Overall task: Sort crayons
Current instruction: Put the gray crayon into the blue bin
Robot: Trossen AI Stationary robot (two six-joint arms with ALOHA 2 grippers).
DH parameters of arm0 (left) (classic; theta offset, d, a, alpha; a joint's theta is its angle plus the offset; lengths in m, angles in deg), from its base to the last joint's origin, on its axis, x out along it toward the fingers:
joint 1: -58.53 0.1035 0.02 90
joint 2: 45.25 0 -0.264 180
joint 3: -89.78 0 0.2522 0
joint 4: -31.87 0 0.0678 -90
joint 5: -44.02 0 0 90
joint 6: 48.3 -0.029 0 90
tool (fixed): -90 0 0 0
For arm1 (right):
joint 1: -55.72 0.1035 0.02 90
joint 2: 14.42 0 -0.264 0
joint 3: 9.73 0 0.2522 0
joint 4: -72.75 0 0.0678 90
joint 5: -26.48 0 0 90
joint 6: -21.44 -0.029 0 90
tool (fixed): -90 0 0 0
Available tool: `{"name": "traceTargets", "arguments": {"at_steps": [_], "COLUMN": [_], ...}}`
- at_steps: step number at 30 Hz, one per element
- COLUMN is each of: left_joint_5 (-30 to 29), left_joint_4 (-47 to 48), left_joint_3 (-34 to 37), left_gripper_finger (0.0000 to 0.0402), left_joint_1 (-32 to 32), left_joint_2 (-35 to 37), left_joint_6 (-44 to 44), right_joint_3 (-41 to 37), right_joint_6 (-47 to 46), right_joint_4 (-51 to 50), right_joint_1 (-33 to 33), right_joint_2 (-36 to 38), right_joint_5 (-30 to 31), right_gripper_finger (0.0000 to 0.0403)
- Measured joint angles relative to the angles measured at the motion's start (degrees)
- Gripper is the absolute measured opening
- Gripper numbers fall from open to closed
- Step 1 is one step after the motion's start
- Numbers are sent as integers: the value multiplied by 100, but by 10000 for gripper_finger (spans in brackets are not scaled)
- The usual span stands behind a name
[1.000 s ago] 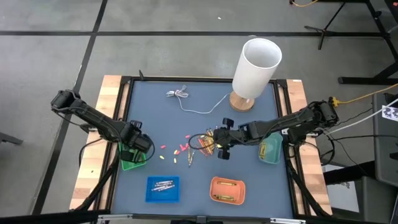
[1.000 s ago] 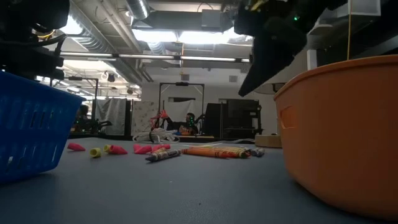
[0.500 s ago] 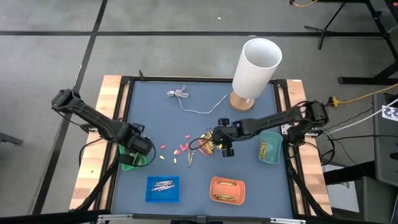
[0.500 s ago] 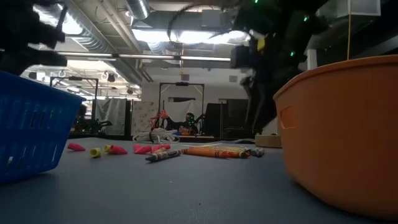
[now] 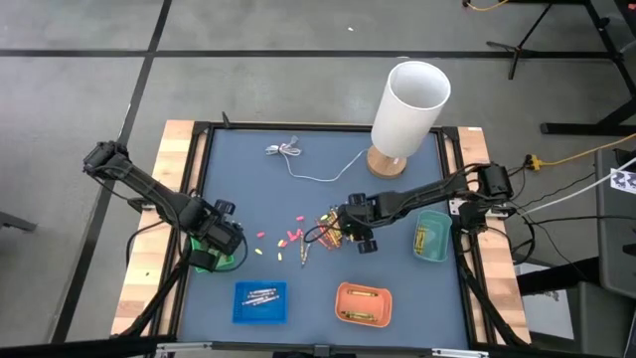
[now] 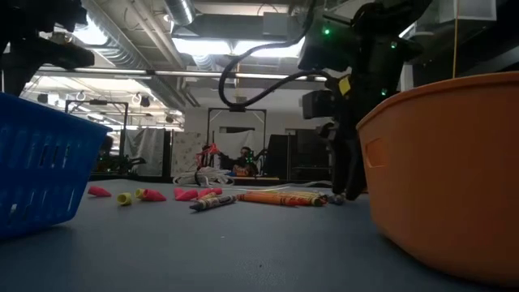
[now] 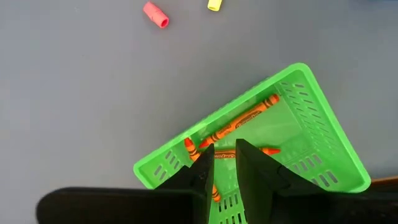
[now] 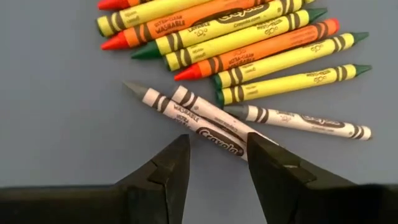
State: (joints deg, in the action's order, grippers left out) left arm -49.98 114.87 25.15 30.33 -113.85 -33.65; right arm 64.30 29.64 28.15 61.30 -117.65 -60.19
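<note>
Right gripper (image 8: 214,165) low over the crayon pile (image 5: 333,227) near the table's middle, fingers partly open with nothing between them. In the right wrist view, grey-white crayons (image 8: 205,127) just ahead of the fingertips, one running partly into the gap between the jaws without touching either finger; beyond these, a fan of yellow, orange and red sticks (image 8: 249,50) side by side on the blue-grey mat (image 8: 56,124). Left gripper (image 7: 222,163) at the table's left edge above the green tray (image 7: 311,118), jaws narrow, gap small; cannot tell whether anything is pinched there. Orange crayons (image 7: 242,118) inside that tray, seen plainly only from the left wrist camera, together with a pink stub (image 7: 155,14) and a yellow stub (image 7: 214,4) loose on the mat beyond the tray's corner. From above only: blue tray (image 5: 260,302) with pale sticks, orange tray (image 5: 364,304), teal tray (image 5: 431,237) at the right, white cylinder (image 5: 409,107) on a wooden base, thin white cable (image 5: 298,159), and scattered pink and yellow bits (image 5: 283,239) between the two arms. From table height: the pile as a low row of sticks (image 6: 276,197) with the right arm's fingers standing at its end, pink and yellow bits (image 6: 134,195) further along, blue tray wall (image 6: 40,162) and orange tray wall (image 6: 446,162) close to the camera.
</note>
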Motion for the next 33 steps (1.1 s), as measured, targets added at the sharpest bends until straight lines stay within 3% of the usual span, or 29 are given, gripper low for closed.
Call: {"name": "traceTargets", "arguments": {"at_steps": [12, 19, 33], "left_joint_5": [-146, -147, -148], "left_joint_4": [-123, -183, -313], "left_joint_3": [0, 0, 0], "left_gripper_finger": [50, 50, 50], "left_joint_1": [0, 2, 2], "left_joint_2": [0, 0, 0], "left_joint_6": [23, 23, 24], "right_joint_3": [7, 86, 87], "right_joint_6": [-62, 8, 1332], "right_joint_4": [-244, -171, -30], "right_joint_1": [-4, 5, 4], "right_joint_2": [17, 8, -3], "right_joint_5": [-497, -488, -441], "right_gripper_finger": [161, 161, 161]}}
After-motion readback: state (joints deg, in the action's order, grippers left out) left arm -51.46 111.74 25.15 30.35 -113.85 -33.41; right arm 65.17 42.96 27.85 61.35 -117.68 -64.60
